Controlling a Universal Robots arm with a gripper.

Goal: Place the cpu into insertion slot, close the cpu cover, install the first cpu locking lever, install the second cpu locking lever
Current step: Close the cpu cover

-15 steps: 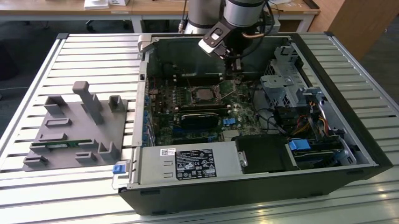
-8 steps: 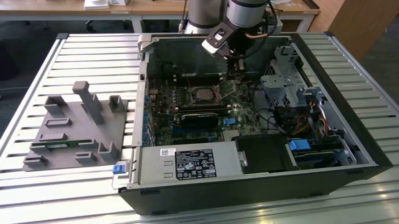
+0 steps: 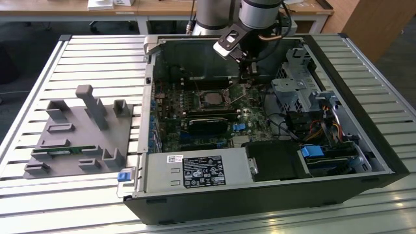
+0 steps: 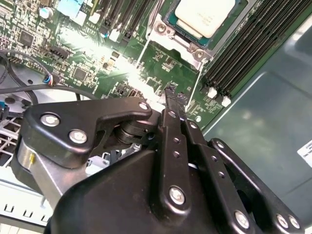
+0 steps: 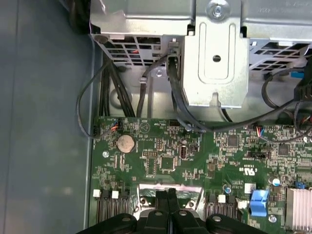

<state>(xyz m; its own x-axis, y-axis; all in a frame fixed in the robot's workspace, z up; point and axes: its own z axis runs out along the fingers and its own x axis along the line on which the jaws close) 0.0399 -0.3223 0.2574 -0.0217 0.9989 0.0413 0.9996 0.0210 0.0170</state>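
Note:
The cpu [image 4: 202, 17], with its dull grey metal top, lies in the insertion slot [image 3: 211, 100] on the green board inside the open computer case. The silver cpu cover [image 4: 165, 30] lies flat around the chip. A thin metal lever rod [image 4: 144, 48] runs along one side of the socket. My gripper [image 3: 248, 78] hangs just off the socket's corner on the exterior view's right. Its black fingers [image 4: 170, 105] are pressed together with nothing seen between them. In the first wrist view the fingertips [image 5: 162, 197] stand over the socket's silver rim [image 5: 146, 187].
Long black memory slots [image 4: 243, 44] flank the socket. A metal drive cage [image 3: 293, 87] with cables [image 5: 141, 83] stands close on the exterior view's right. The power supply [image 3: 195, 170] fills the case's near side. A grey fixture block [image 3: 78, 131] sits on the slatted table.

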